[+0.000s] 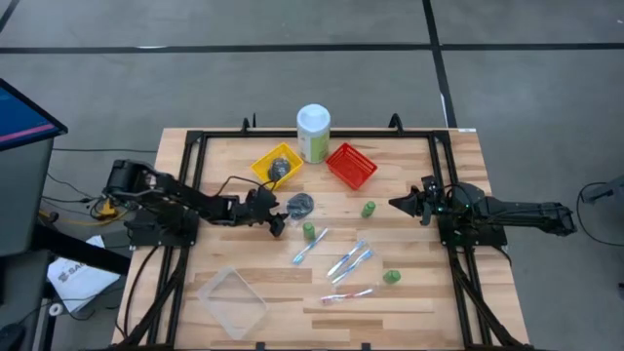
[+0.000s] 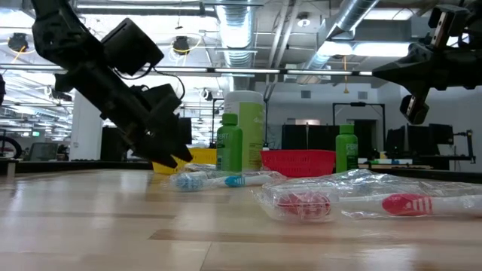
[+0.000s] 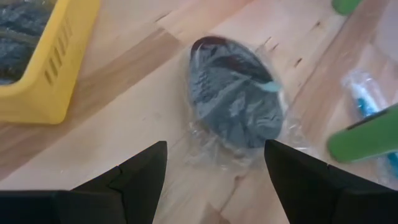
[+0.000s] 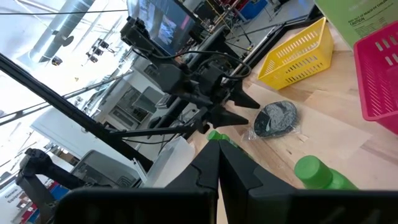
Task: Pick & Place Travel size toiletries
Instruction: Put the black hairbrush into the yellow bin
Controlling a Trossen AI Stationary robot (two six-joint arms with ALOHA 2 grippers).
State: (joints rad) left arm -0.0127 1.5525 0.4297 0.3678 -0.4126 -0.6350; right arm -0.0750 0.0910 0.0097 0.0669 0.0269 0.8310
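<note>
Left gripper (image 3: pixel 214 180), jaws spread, faced the wrapped dark tin (image 3: pixel 235 102); straddling it squarely before closing seemed best. Right gripper (image 1: pixel 395 204) waited closed.

Wooden desk (image 1: pixel 419 292), plank-topped, edged by a black frame. Yellow basket (image 1: pixel 269 159) and red basket (image 1: pixel 351 165) stood toward the far edge, a tall pale-green canister (image 1: pixel 313 134) with white cap between them. A clear plastic tray (image 1: pixel 234 298) lay near the front left corner.
</note>
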